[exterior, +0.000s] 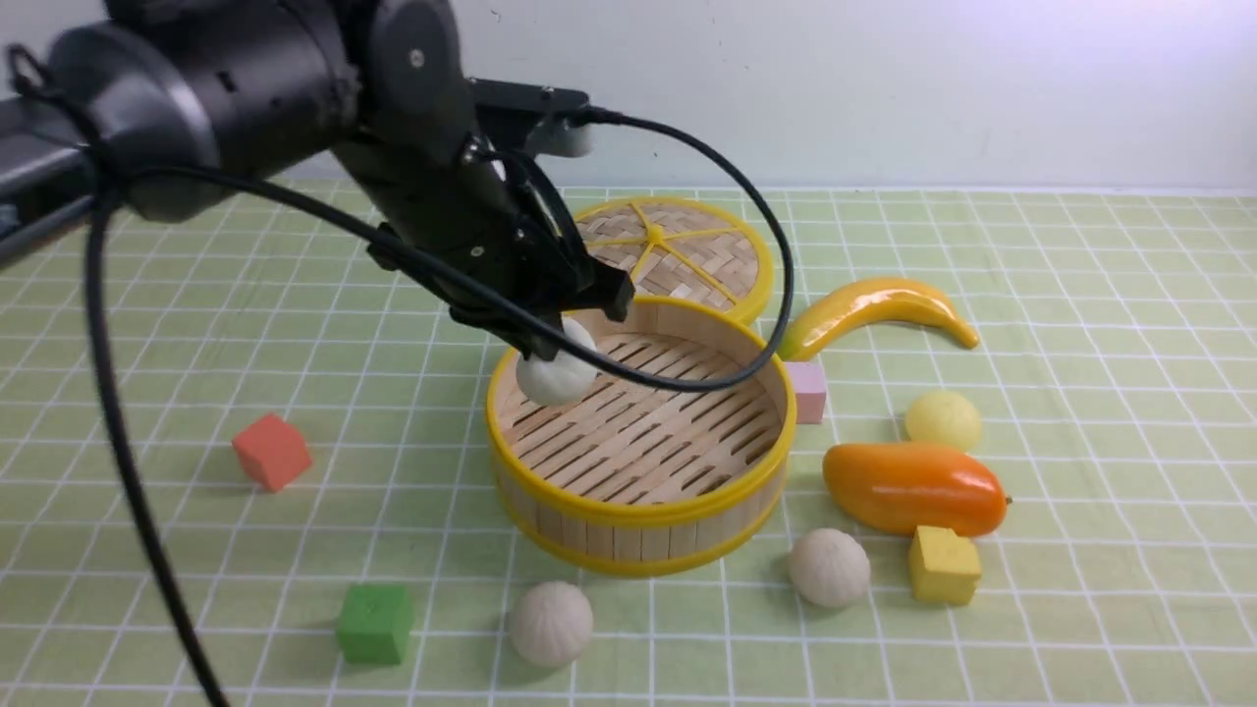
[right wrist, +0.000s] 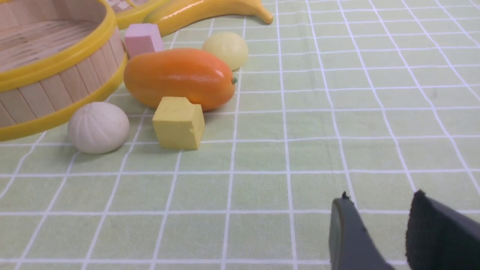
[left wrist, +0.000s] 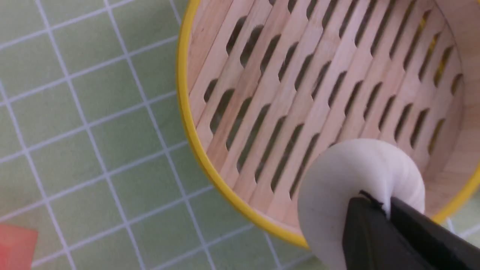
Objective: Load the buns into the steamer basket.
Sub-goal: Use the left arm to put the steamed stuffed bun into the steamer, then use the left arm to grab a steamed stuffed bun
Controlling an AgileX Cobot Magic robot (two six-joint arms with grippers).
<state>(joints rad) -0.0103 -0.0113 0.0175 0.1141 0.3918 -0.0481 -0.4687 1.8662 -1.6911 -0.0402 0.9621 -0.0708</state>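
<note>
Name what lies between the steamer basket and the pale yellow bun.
A pink cube, beside the steamer basket, short of the pale yellow bun; front view.

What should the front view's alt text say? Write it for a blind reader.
The shut left gripper meets the top of an off-white bun in the air above the left rim of the steamer basket. Outside on the checked cloth lie two off-white buns, in front, and a pale yellow bun, right.
</note>
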